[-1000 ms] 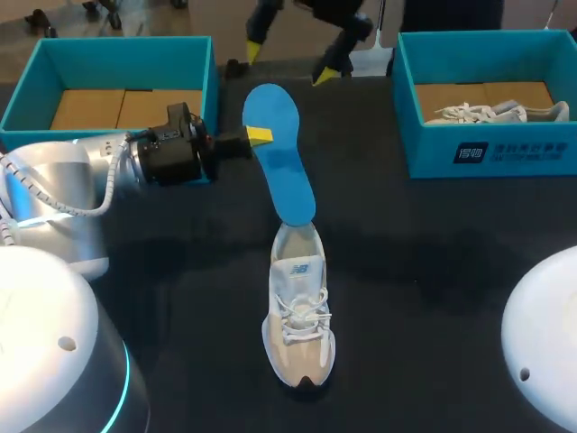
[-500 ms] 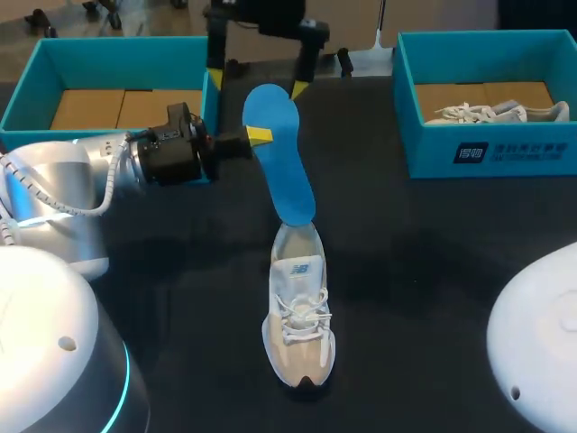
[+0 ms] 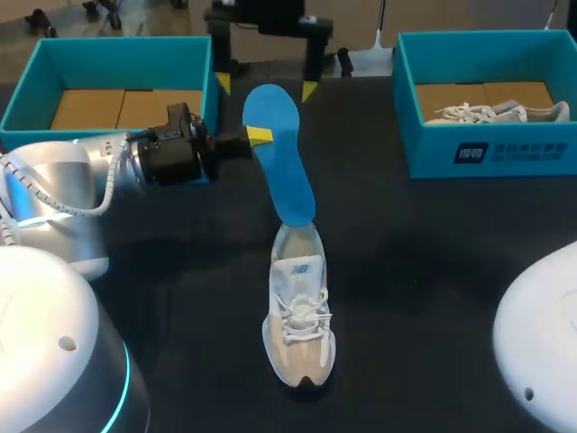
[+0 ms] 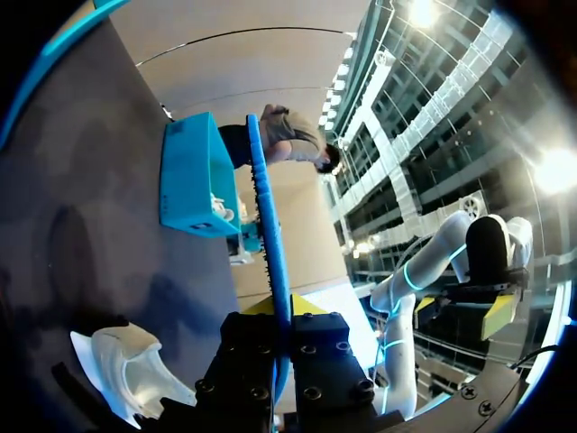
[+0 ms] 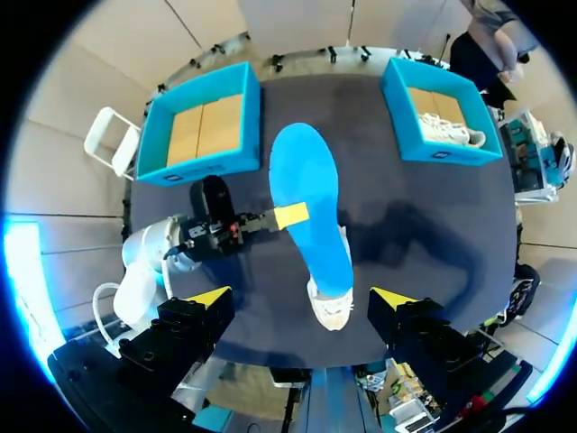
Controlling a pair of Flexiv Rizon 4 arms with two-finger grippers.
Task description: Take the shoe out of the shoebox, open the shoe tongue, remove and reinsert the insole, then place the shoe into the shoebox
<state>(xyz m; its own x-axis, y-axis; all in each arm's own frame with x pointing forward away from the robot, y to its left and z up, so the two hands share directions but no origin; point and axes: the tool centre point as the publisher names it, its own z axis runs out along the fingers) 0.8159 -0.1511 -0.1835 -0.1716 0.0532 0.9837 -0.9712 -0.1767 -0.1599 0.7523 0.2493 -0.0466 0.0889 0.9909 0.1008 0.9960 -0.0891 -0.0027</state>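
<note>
A blue insole (image 3: 279,158) stands tilted, its lower end at the heel opening of the white and beige shoe (image 3: 297,316) in the table's middle. My left gripper (image 3: 258,136) is shut on the insole's edge from the left; in the left wrist view the insole (image 4: 268,225) runs edge-on between its fingers. My right gripper (image 3: 265,87) hangs open high over the table's far side, fingers wide apart. From the right wrist view it looks down on the insole (image 5: 311,203) and shoe (image 5: 332,302). The empty shoebox (image 3: 27,86) sits at the far left.
A second teal shoebox (image 3: 487,149) at the far right holds another white shoe (image 3: 491,113). My left arm's wrist (image 3: 171,144) lies in front of the left box. Dark tabletop (image 3: 433,271) stretches around the shoe.
My right gripper has swung round at the far side and now hangs level with both fingers spread over the insole's top. The left gripper, insole and shoe have not moved.
</note>
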